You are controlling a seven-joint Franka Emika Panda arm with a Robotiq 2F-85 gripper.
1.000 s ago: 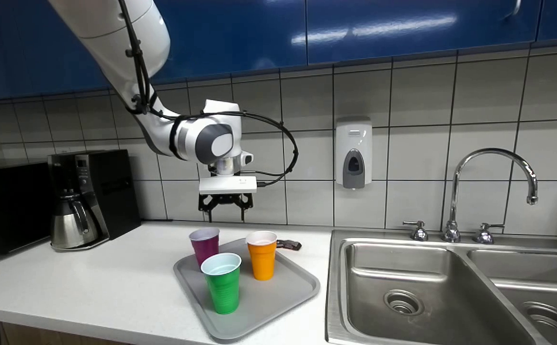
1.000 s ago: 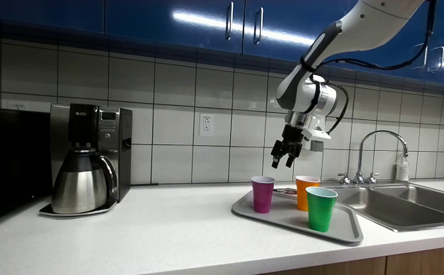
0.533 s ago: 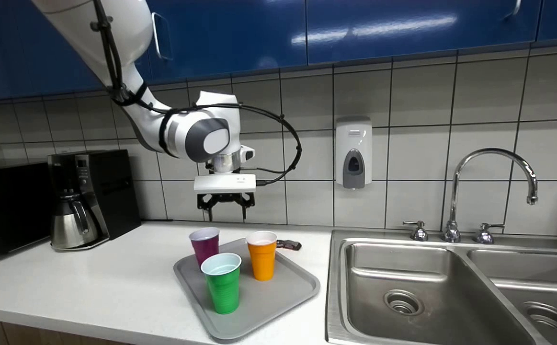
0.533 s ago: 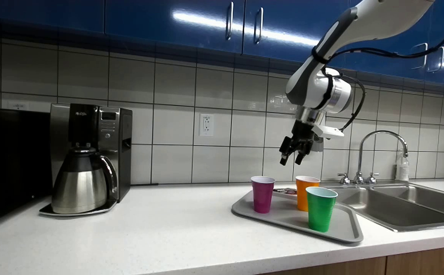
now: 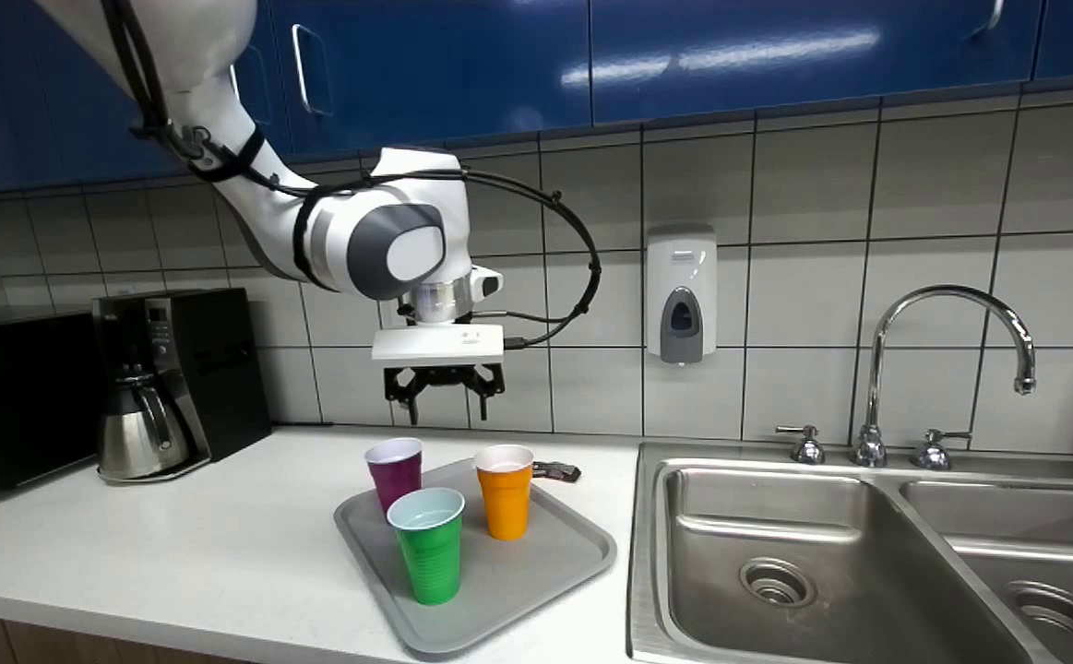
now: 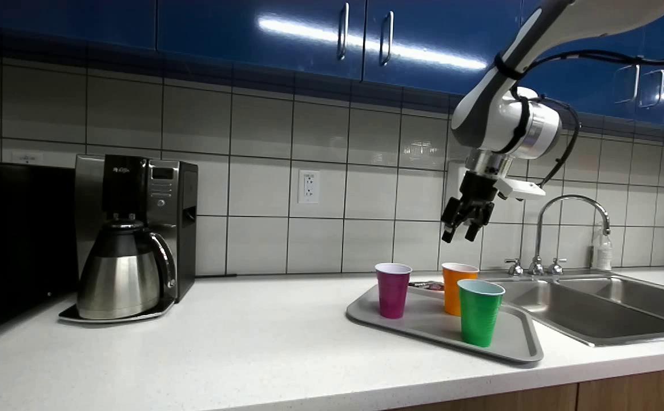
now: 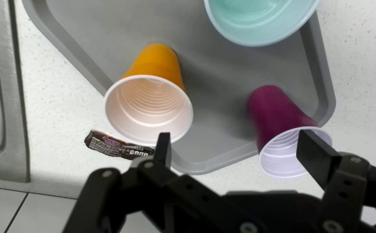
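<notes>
My gripper is open and empty, pointing down above the back of a grey tray. It also shows in an exterior view and in the wrist view. Upright on the tray stand a purple cup, an orange cup and a green cup. In the wrist view, one finger overlaps the purple cup's mouth and the other overlaps the orange cup's rim; both exterior views show the fingers apart from the cups. The green cup's pale inside is cut off at the top.
A dark wrapped snack bar lies on the counter behind the tray. A steel double sink with a tall faucet is beside it. A coffee maker stands at left. A soap dispenser and blue cabinets are on the wall.
The arm and open gripper have moved right in an exterior view, toward the sink side, rising slightly. The cups, tray and snack bar have not moved.
</notes>
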